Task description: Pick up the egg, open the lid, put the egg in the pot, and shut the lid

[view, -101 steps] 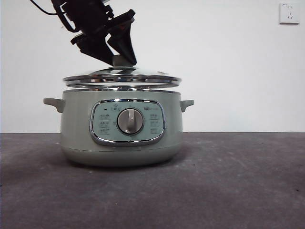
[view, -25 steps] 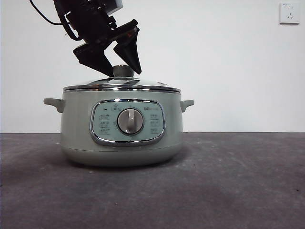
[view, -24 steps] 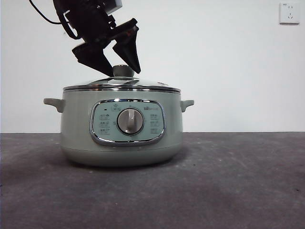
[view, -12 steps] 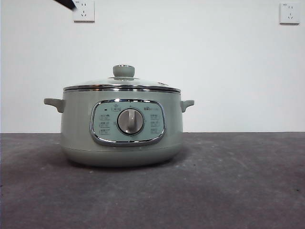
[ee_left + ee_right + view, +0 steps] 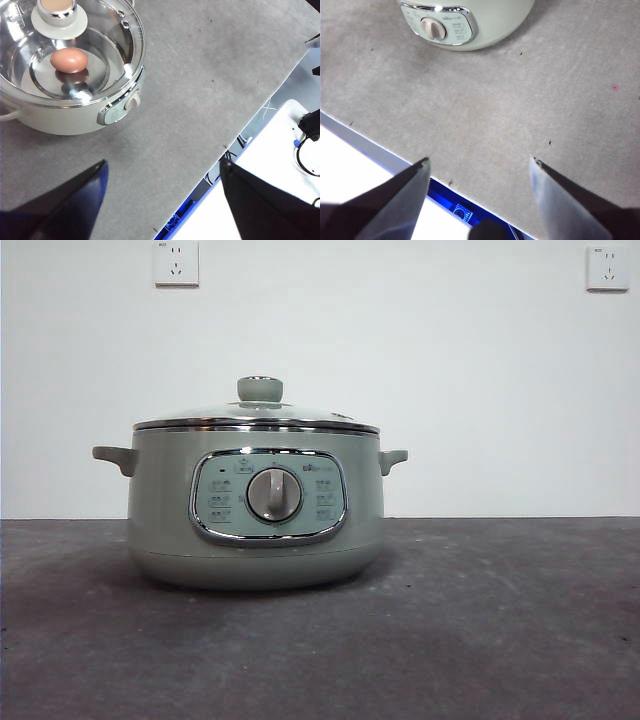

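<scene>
Egg (image 5: 69, 60) and pot (image 5: 255, 505) are together now: through the clear glass of the lid (image 5: 256, 421) I can see the brown egg lying on the pot's shiny floor, near the middle. The lid sits level on the rim, chrome edge flush all round as far as the front view shows, with its green knob (image 5: 259, 389) upright on top.

Nothing is touching the cooker. From the front no arm shows at all. The left gripper (image 5: 162, 175) hangs high over the grey worktop (image 5: 480, 620), off to one side of the pot, its fingers spread wide and holding nothing. The right gripper (image 5: 478, 167) is likewise up above the worktop's front edge, near the dial (image 5: 431, 29) side of the pot, fingers wide apart and empty.

By my reckoning every step is done: egg picked up and inside, lid back on. I can see nothing left to do, unless the arms have to return to rest.
</scene>
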{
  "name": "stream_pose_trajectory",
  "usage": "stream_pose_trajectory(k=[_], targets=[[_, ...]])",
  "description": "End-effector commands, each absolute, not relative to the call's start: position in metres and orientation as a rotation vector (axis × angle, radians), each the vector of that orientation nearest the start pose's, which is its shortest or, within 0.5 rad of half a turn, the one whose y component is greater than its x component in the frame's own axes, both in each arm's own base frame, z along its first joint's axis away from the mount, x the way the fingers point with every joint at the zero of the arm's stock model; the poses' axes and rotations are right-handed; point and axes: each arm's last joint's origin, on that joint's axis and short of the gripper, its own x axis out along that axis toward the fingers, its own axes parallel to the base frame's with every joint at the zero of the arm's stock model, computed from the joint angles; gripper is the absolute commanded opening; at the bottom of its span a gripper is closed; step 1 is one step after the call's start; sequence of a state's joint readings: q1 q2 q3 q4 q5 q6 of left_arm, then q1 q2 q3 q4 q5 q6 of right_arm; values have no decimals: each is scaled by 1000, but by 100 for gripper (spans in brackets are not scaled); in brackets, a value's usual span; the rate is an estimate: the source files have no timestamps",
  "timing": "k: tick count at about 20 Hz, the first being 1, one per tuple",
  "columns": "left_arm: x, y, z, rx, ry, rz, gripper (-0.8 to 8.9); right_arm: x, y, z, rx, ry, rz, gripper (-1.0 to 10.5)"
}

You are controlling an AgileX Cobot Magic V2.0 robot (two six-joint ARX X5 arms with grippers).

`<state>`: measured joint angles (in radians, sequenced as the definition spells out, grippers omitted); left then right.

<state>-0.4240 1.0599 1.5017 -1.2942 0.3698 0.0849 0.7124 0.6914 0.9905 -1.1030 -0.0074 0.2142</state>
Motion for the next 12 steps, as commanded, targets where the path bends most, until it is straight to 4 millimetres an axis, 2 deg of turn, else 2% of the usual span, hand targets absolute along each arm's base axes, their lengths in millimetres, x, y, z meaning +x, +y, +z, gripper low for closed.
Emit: stream_pose_trajectory(k=[1, 2, 3, 12], targets=[[131, -71, 422, 106, 836, -789, 33, 76, 66, 329, -82, 844, 588, 220], [132, -71, 422, 113, 829, -793, -2, 76, 66, 329, -83, 842, 587, 30], [132, -71, 422, 115, 828, -794, -7, 76, 66, 329, -87, 840, 590, -7], [132, -71, 422, 116, 830, -794, -4, 76, 66, 329, -73, 845, 582, 1]])
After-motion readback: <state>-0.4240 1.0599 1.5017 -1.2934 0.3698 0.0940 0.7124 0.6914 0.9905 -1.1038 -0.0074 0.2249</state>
